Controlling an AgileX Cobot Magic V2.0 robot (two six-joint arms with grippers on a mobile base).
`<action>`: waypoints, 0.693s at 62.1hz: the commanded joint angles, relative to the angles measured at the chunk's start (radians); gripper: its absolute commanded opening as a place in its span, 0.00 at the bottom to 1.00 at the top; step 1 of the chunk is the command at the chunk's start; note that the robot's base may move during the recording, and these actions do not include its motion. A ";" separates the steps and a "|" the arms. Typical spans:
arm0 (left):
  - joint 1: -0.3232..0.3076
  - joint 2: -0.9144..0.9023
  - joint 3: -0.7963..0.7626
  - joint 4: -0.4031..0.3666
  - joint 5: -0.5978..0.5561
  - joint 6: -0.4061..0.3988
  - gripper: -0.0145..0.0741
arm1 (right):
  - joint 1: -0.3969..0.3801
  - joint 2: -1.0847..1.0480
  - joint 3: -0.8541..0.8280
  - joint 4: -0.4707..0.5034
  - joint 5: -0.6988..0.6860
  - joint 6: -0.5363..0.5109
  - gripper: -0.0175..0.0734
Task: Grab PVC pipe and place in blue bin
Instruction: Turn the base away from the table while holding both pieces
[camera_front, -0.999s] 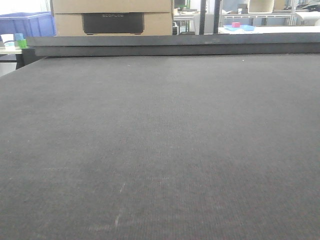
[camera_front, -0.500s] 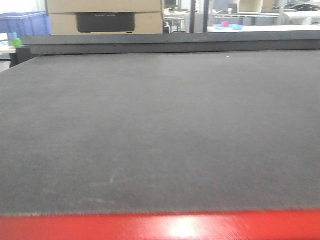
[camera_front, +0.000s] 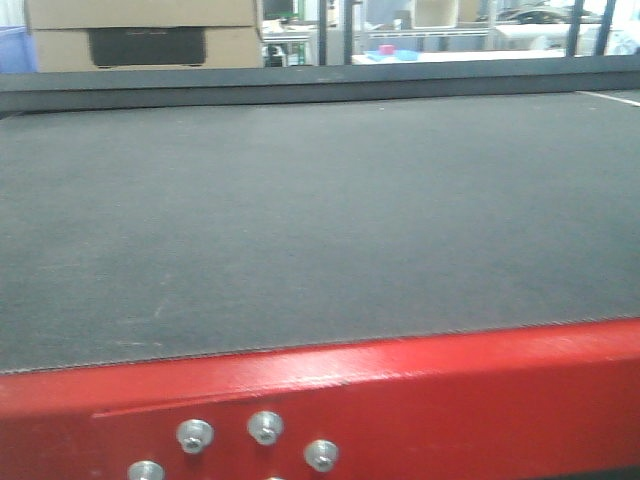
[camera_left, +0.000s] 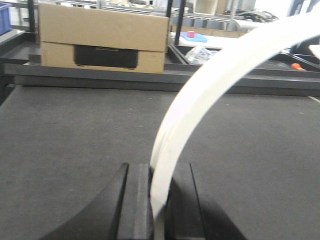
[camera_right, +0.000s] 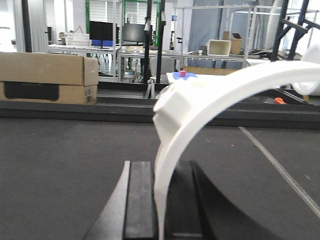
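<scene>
In the right wrist view my right gripper (camera_right: 160, 200) is shut. Part of it is a white curved piece with a blocky flange just above the jaws, arcing up to the right over the dark mat. In the left wrist view my left gripper (camera_left: 157, 195) is shut and has another white curved band (camera_left: 200, 95) with a step along its edge, also sweeping up to the right. A sliver of the blue bin (camera_front: 10, 50) shows at the far left beyond the table, and its corner (camera_left: 4, 17) appears in the left wrist view. Neither gripper shows in the front view.
A dark grey mat (camera_front: 320, 220) covers the table, with a raised dark rail (camera_front: 320, 82) along its far edge. A red frame edge (camera_front: 400, 390) with bolts runs along the near side. A cardboard box (camera_front: 145, 35) stands behind the rail. Shelving and tables lie further back.
The front view has pulled back from the table: the red edge came into sight and rose, bolts now show. The cardboard box and blue bin slid left.
</scene>
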 joint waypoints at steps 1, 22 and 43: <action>-0.006 -0.004 0.003 0.000 -0.034 0.001 0.04 | 0.001 -0.005 0.002 -0.013 -0.015 -0.008 0.01; -0.006 -0.004 0.003 0.000 -0.034 0.001 0.04 | 0.001 -0.005 0.002 -0.013 -0.015 -0.008 0.01; -0.006 -0.004 0.003 0.000 -0.034 0.001 0.04 | 0.001 -0.005 0.002 -0.013 -0.015 -0.008 0.01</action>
